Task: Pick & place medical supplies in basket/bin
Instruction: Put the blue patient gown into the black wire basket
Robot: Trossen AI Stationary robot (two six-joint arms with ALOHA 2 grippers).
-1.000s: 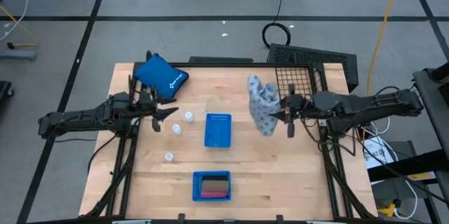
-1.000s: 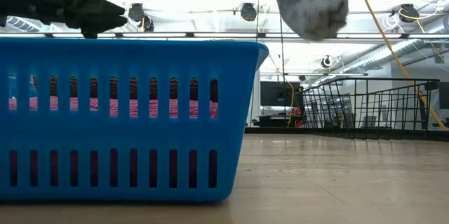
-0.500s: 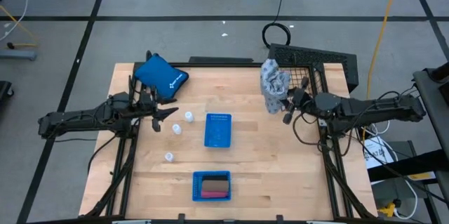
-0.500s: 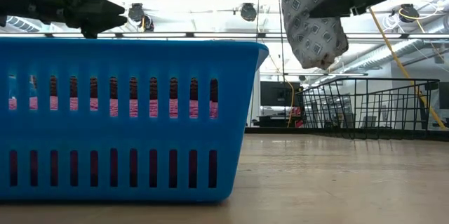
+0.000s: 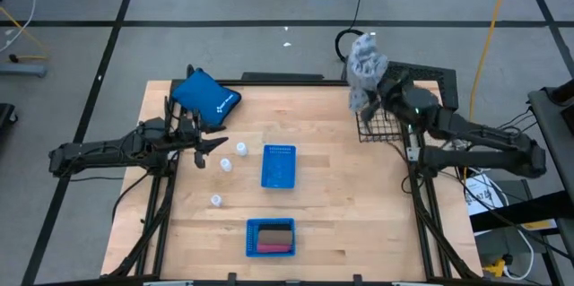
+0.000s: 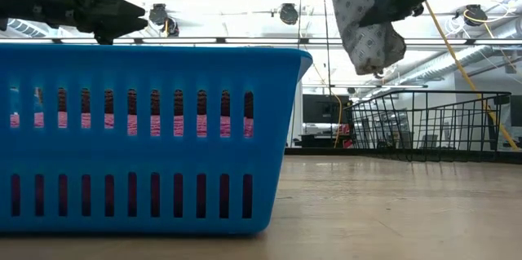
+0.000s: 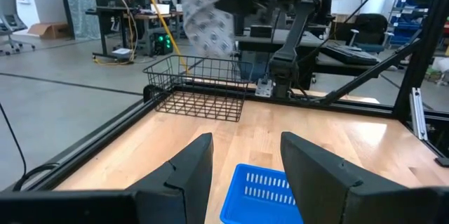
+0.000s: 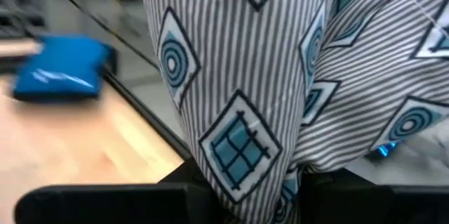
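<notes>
The fat white roll with grey patterning (image 5: 363, 71) is in the air at the far right of the table, by the far rim of the black wire basket (image 5: 395, 99). My right gripper (image 5: 384, 91) is shut on it. The low view shows the roll (image 6: 367, 24) high above the basket (image 6: 432, 125). My left gripper (image 5: 215, 145) hovers open over the table's left side, near three tiny white bottles (image 5: 240, 149) (image 5: 226, 164) (image 5: 215, 200) standing on the wood. Pink and brown blocks lie in the near blue tray (image 5: 271, 237). My right gripper holds the roll between its two fingers at the roll's near end (image 8: 245, 175). The cloth fills the wrist view and covers the fingertips. The fingers (image 6: 390, 1) come at it slanting from the table's right side. The roll is lifted clear, and its free end (image 6: 377, 52) hangs lower.
An upright blue tray (image 5: 278, 166) stands at the table's middle. A blue pouch (image 5: 204, 98) lies at the far left corner. The near blue tray (image 6: 147, 138) blocks much of the low view. Bare wood lies between the trays and the basket.
My right gripper has carried the roll from above the table's middle right toward the far edge and a little to the right, up to the basket's far rim. The arm has turned as it went. The roll has stayed lifted and has swung about in the hold.
</notes>
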